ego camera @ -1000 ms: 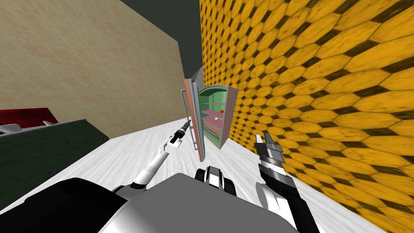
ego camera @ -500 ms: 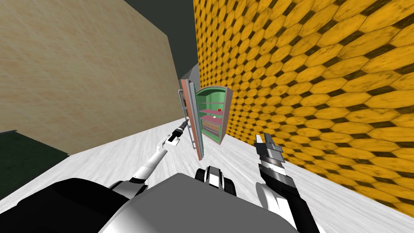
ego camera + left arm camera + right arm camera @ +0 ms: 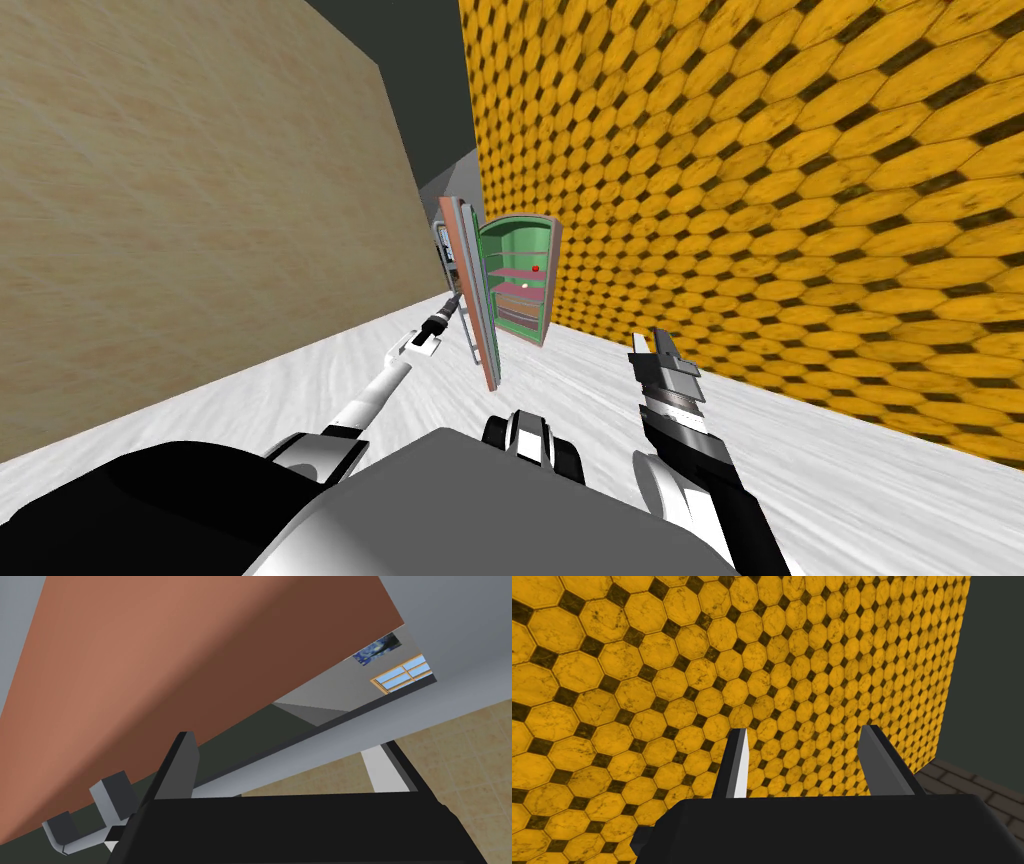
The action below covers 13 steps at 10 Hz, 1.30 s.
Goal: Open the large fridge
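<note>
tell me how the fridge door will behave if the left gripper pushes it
Probably swings as one rigid slab: the fridge door looks thick and flat. Likely heavy for the thin-fingered left gripper, so slow to move. Its smooth brown face may offer little grip.

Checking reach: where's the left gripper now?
Head view, left of centre: the left gripper sits at the grey handle on the outer face of the open fridge door.
</note>
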Available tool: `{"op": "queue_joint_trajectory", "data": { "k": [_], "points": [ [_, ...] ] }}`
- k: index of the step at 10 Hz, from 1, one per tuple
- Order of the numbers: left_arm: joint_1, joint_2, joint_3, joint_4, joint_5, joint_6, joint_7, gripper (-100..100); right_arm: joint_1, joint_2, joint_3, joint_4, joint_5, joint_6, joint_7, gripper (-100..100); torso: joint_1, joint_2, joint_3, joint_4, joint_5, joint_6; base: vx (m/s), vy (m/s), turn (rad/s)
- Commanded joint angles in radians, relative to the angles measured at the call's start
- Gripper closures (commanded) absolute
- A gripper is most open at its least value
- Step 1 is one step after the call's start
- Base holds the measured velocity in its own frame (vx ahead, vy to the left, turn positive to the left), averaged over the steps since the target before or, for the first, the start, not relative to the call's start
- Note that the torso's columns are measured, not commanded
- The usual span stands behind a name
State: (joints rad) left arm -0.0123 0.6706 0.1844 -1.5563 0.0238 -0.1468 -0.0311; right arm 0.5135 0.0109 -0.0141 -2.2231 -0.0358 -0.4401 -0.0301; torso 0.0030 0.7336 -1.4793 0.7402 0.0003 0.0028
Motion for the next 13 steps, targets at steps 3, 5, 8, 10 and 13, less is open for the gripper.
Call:
{"op": "queue_joint_trajectory", "data": {
  "k": [3, 5, 8, 10, 13],
  "points": [
    [-0.009, 0.027, 0.004, 0.039, 0.01, -0.026, 0.01, 100, 0.0, 0.0, 0.0, 0.0, 0.0, 0.0, 0.0, 0, 0.001, -0.004, -0.003, -0.002, -0.001, 0.002, -0.121, 0.224, -0.228],
    [-0.013, 0.038, 0.004, 0.058, 0.016, -0.039, 0.017, 100, 0.0, 0.0, 0.0, 0.0, 0.0, 0.0, 0.0, 0, 0.001, -0.004, -0.002, -0.001, 0.0, 0.0, -0.157, 0.273, -0.204],
    [-0.016, 0.05, 0.004, 0.077, 0.021, -0.051, 0.023, 100, 0.0, 0.0, 0.0, 0.0, 0.0, 0.0, 0.0, 0, 0.0, -0.006, -0.004, -0.003, -0.001, 0.003, -0.148, 0.278, -0.17],
    [-0.019, 0.061, 0.004, 0.097, 0.027, -0.064, 0.03, 100, 0.0, 0.0, 0.0, 0.0, 0.0, 0.0, 0.0, 0, -0.002, -0.01, -0.007, -0.003, -0.002, 0.008, -0.143, 0.235, -0.229],
    [-0.025, 0.084, 0.005, 0.135, 0.039, -0.089, 0.043, 100, 0.001, 0.0, 0.0, 0.0, 0.0, 0.0, 0.0, 0, -0.001, -0.009, -0.006, -0.002, -0.002, 0.005, -0.17, 0.23, -0.209]
  ]
}}
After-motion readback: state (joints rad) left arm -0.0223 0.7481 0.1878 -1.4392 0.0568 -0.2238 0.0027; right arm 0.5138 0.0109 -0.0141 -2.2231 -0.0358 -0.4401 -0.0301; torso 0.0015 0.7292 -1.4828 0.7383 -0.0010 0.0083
